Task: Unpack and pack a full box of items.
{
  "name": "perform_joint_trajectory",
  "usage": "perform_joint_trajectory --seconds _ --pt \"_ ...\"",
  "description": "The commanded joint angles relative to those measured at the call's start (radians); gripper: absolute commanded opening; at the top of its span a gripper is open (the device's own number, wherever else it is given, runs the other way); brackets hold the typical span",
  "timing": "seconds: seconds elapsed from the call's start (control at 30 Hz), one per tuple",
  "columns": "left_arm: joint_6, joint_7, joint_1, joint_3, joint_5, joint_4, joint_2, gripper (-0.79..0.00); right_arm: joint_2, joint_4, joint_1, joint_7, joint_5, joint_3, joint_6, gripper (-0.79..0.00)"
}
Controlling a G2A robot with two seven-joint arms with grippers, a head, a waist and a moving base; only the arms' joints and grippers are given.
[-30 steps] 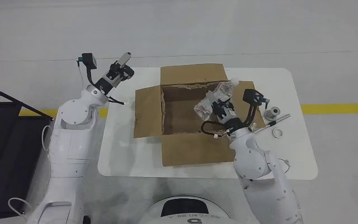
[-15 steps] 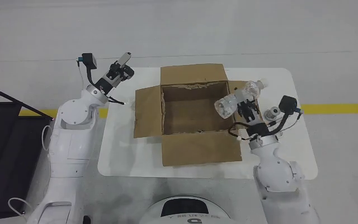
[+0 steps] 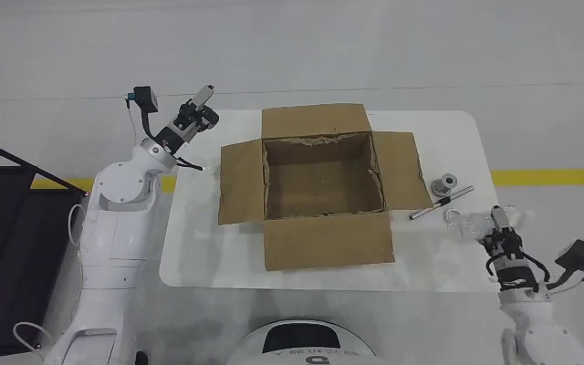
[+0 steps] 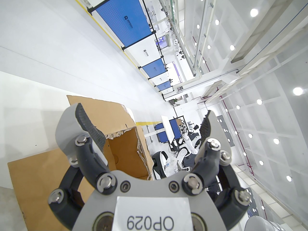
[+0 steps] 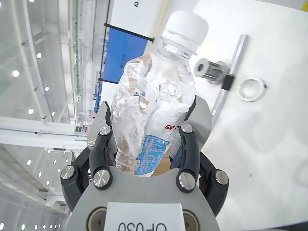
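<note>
The open cardboard box [image 3: 315,173] stands in the middle of the white table [image 3: 210,246], and no items show on its floor. My right gripper [image 3: 494,224] [image 5: 151,109] is shut on a crumpled clear water bottle [image 3: 470,222] [image 5: 154,90] with a white cap, held over the table's right edge. My left gripper [image 3: 205,94] [image 4: 144,115] hangs open and holds nothing, past the table's far left corner. One flap and a torn wall of the box [image 4: 125,140] lie beyond its fingers.
On the table right of the box lie a small metal roller [image 3: 444,183] [image 5: 211,69], a thin silver rod [image 3: 441,203] [image 5: 232,68] and a white ring [image 3: 453,216] [image 5: 252,88]. A dark frame [image 3: 23,228] stands left of the table.
My right arm carried the bottle from over the box right and toward the front, past the small items. The left arm stayed still.
</note>
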Motion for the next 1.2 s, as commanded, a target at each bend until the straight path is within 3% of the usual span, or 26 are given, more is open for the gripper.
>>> perform_joint_trajectory --seconds 0.0,0.13,0.37,0.47,0.5,0.57,0.8,0.83,0.9,1.17 --pt "0.000 0.000 0.000 0.000 -0.001 0.000 0.000 0.000 0.003 0.013 0.015 0.025 -0.035 -0.006 0.091 -0.785" --pt "0.000 0.000 0.000 0.000 -0.001 0.000 0.000 0.000 0.013 0.050 0.090 0.056 -0.148 -0.043 0.323 -0.785" --pt "0.000 0.000 0.000 0.000 -0.001 0.000 0.000 0.000 0.026 0.107 0.188 0.114 -0.320 -0.116 0.574 -0.785" --pt "0.000 0.000 0.000 0.000 -0.001 0.000 0.000 0.000 0.030 0.118 0.215 0.125 -0.371 -0.137 0.630 -0.785" --pt "0.000 0.000 0.000 0.000 -0.001 0.000 0.000 0.000 0.030 0.118 0.220 0.125 -0.376 -0.140 0.643 -0.739" --pt "0.000 0.000 0.000 0.000 -0.001 0.000 0.000 0.000 0.030 0.115 0.223 0.119 -0.390 -0.144 0.670 -0.573" --pt "0.000 0.000 0.000 0.000 -0.001 0.000 0.000 0.000 0.033 0.122 0.261 0.118 -0.461 -0.176 0.779 -0.400" --pt "0.000 0.000 0.000 0.000 -0.001 0.000 0.000 0.000 0.033 0.121 0.267 0.120 -0.467 -0.180 0.789 -0.302" --pt "0.000 0.000 0.000 0.000 -0.001 0.000 0.000 0.000 0.034 0.116 0.273 0.126 -0.475 -0.183 0.801 0.000" --pt "0.000 0.000 0.000 0.000 -0.001 0.000 0.000 0.000 0.034 0.016 0.234 0.141 -0.482 -0.164 0.790 0.000"
